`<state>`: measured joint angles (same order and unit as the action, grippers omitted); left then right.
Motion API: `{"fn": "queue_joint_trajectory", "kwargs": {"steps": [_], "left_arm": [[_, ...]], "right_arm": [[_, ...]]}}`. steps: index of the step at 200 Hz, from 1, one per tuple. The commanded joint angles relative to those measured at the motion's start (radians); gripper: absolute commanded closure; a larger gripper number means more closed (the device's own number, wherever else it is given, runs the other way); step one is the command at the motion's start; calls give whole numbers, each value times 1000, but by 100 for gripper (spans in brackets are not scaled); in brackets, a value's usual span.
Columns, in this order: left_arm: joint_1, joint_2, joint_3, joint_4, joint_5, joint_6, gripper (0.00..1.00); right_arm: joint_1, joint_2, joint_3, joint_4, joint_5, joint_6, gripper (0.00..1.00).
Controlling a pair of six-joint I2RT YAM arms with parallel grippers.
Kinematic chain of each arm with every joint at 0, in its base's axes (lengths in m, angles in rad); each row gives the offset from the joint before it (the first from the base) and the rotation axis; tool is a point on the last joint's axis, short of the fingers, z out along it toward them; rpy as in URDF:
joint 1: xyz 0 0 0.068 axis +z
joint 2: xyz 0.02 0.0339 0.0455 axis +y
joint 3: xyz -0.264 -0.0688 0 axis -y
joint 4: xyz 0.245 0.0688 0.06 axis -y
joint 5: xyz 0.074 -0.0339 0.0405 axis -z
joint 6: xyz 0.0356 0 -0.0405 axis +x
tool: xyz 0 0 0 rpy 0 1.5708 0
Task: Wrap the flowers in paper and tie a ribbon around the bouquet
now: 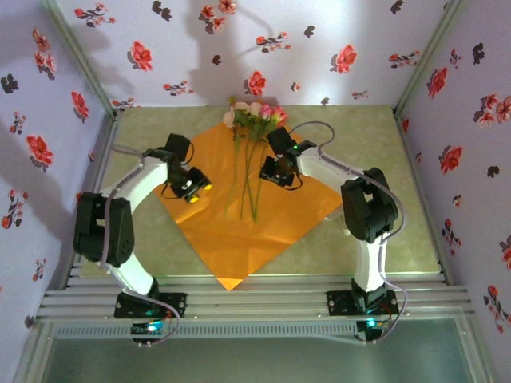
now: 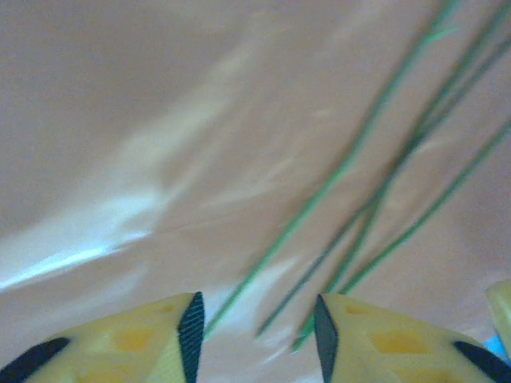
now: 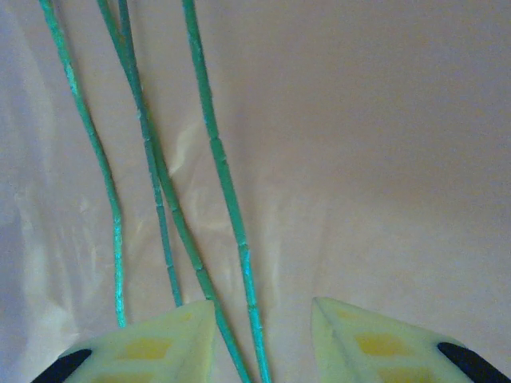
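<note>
The table (image 1: 383,159) has a dull olive-green top and it is closed in by three walls (image 1: 319,48) of pale lilac colour, printed with red and dark flowers; light falls from above and gives soft shadows on the back wall. At the near edge of the table there are silver metal rails (image 1: 255,299), and the two arm bases are fixed on them. The orange paper (image 1: 239,239) lies flat in the middle of the table, turned like a diamond, so that one corner points to the rails and reaches over the first of them. The flowers (image 1: 255,118) lie on the paper along its middle line: the pink, cream and white blooms are at the far corner of the sheet, and the thin green stems run toward the near side and end around the centre of the paper. The left end effector (image 1: 197,190) hangs low over the left half of the paper, just beside the stems; in the left wrist view its yellow fingers stand apart (image 2: 255,327) and hold nothing, with glossy paper (image 2: 160,159) and stems (image 2: 359,159) in front of them. The right end effector (image 1: 275,175) is over the paper at the right side of the stems. In the right wrist view it is also partly open, and one stem (image 3: 217,159) passes between its fingers, close to the left one, over the smooth paper (image 3: 383,159).
</note>
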<state>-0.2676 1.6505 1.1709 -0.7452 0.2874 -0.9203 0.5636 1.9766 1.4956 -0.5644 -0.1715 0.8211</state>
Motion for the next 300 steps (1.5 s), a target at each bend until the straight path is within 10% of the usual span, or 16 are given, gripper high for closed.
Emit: {"fn": "queue_joint_trajectory", "kwargs": {"steps": [1, 65, 130, 237, 300], "left_arm": [[63, -99, -105, -99, -12, 54, 51], [263, -244, -340, 40, 12, 171, 37], [255, -263, -548, 391, 169, 140, 37], [248, -310, -550, 385, 180, -49, 100], [246, -234, -406, 140, 187, -186, 100]], "right_arm": [[-20, 61, 42, 21, -9, 28, 62], [-65, 213, 161, -90, 23, -11, 64], [-65, 221, 129, -70, 21, 16, 64], [-49, 171, 140, -72, 76, -59, 59], [77, -63, 43, 106, 73, -505, 42]]}}
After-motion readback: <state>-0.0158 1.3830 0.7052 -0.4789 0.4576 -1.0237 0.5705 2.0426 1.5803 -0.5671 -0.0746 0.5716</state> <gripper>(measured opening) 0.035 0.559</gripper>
